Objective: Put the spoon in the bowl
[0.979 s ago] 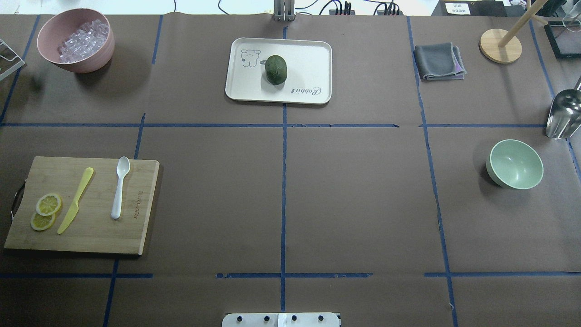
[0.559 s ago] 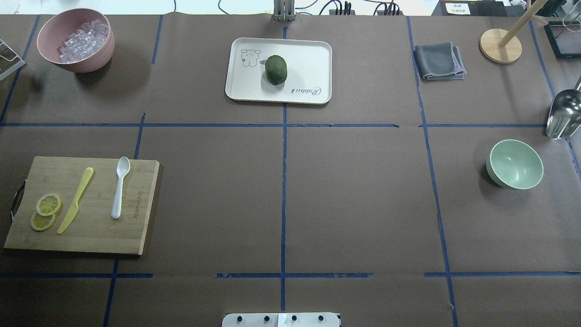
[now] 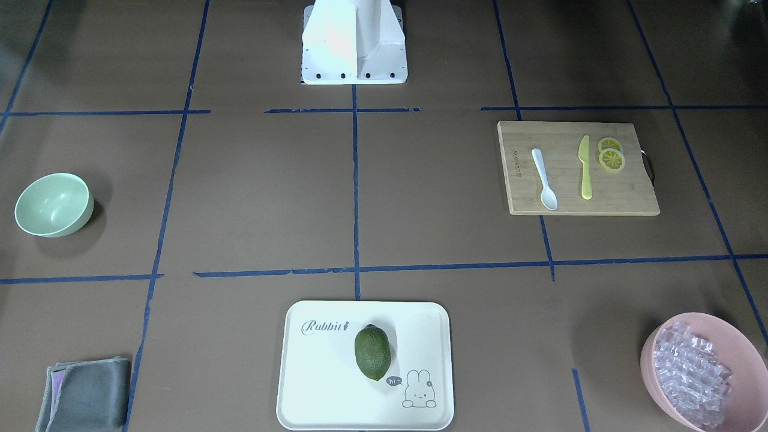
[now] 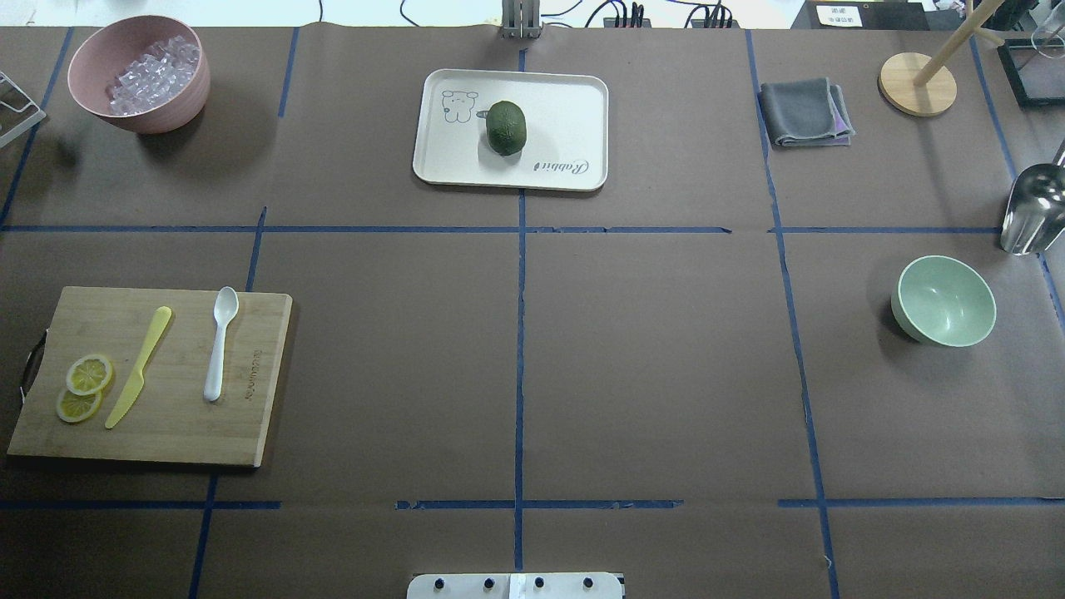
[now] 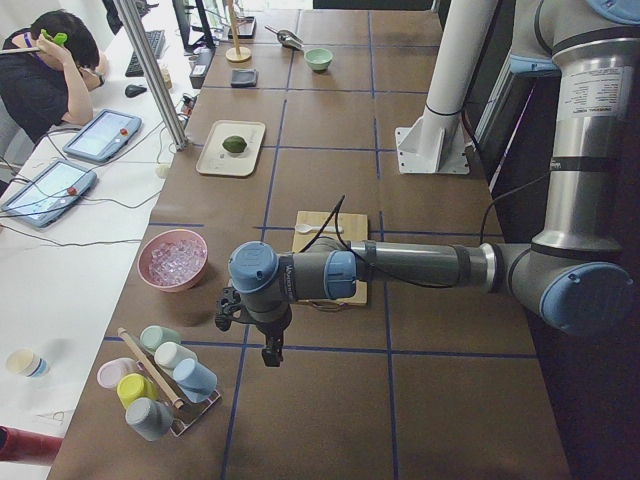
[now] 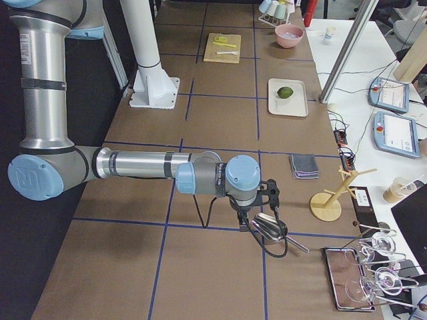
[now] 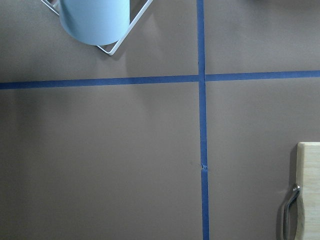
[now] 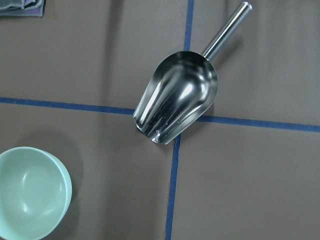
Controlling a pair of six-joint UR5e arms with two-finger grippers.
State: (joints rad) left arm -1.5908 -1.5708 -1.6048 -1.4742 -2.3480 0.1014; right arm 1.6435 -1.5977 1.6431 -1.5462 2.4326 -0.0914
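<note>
The spoon (image 4: 219, 341) lay on the cutting board (image 4: 183, 416), well apart from the left gripper (image 5: 269, 352), whose finger opening could not be told; a good pickup would pinch its slim handle crosswise, clear of the yellow knife (image 4: 137, 370), before carrying to the distant bowl (image 4: 944, 299).

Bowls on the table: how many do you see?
2. The mint-green bowl stands empty at the robot's right; the pink bowl, holding clear pieces, stands far left. No other shows.

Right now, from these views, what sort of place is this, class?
Most likely a robotics lab set up for recording tasks: a table gridded with blue tape, a robot arm reaching over it, and an operator beside tablets.
</note>
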